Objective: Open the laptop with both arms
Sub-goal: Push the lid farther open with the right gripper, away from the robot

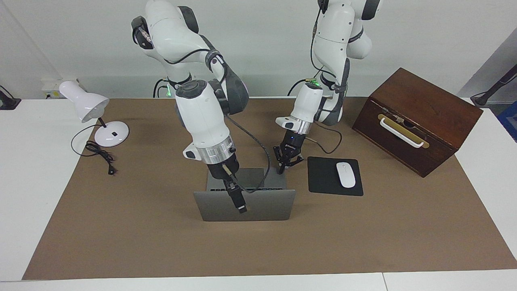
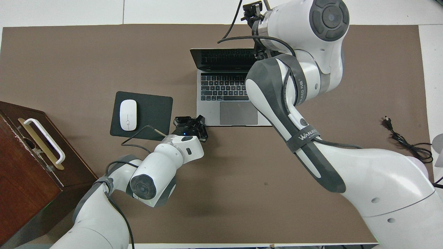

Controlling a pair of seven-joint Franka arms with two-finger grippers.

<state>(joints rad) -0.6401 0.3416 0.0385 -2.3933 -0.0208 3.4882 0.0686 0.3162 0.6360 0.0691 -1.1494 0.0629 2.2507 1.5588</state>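
Observation:
The silver-grey laptop (image 1: 266, 206) stands open in the middle of the brown mat, its lid upright with the back of the lid turned away from the robots. In the overhead view its keyboard and dark trackpad (image 2: 238, 113) show. My right gripper (image 1: 241, 208) reaches over the deck and sits at the lid's top edge, partly over the lid's outer face. In the overhead view it is hidden under the right arm. My left gripper (image 1: 287, 163) is open, low at the deck's corner nearest the robots on the mouse pad's side, also seen from above (image 2: 189, 122).
A black mouse pad (image 1: 323, 178) with a white mouse (image 1: 345, 174) lies beside the laptop toward the left arm's end. A dark wooden box (image 1: 416, 117) with a white handle stands past it. A white desk lamp (image 1: 87, 106) and its cable lie toward the right arm's end.

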